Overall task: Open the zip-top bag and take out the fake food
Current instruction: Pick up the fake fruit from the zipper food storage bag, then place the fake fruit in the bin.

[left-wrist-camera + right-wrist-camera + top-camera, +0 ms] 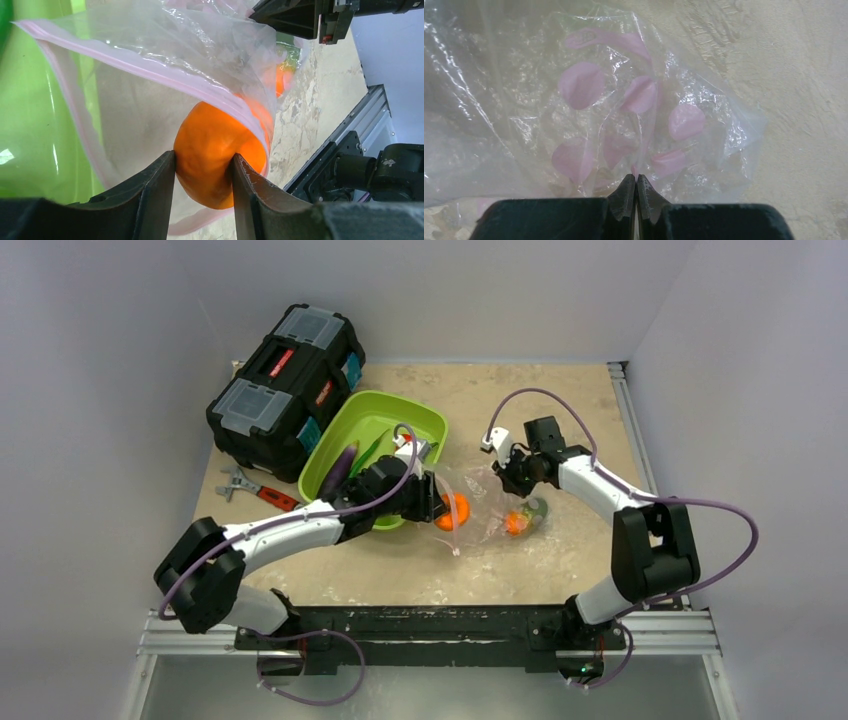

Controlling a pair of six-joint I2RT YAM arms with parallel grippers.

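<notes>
Top external view, from the left: we see a black toolbox (285, 385) at upper left and a red-handled wrench (260, 492) below it, both well apart from the work. To their right, the green tray (420, 415) holds the eggplant (338, 472) and the green pod (372, 448); we judge it to be the drop spot for the fake food. At centre, the left gripper (440, 505) clamps the orange fruit (456, 510) at the open mouth of the zip-top bag (490, 502), just beside the tray. The left wrist view shows both fingers (150, 200) pressed on the fruit's sides, with the pink zip strip (150, 70) draped over it. The bag lies on the table, long axis across the frame, mouth pointing left. Its right end contains the mango (522, 520). There the right gripper (515, 475) has its jaws closed, on a fold of film as we read it, likely anchoring the bag while the fruit is drawn leftward.
</notes>
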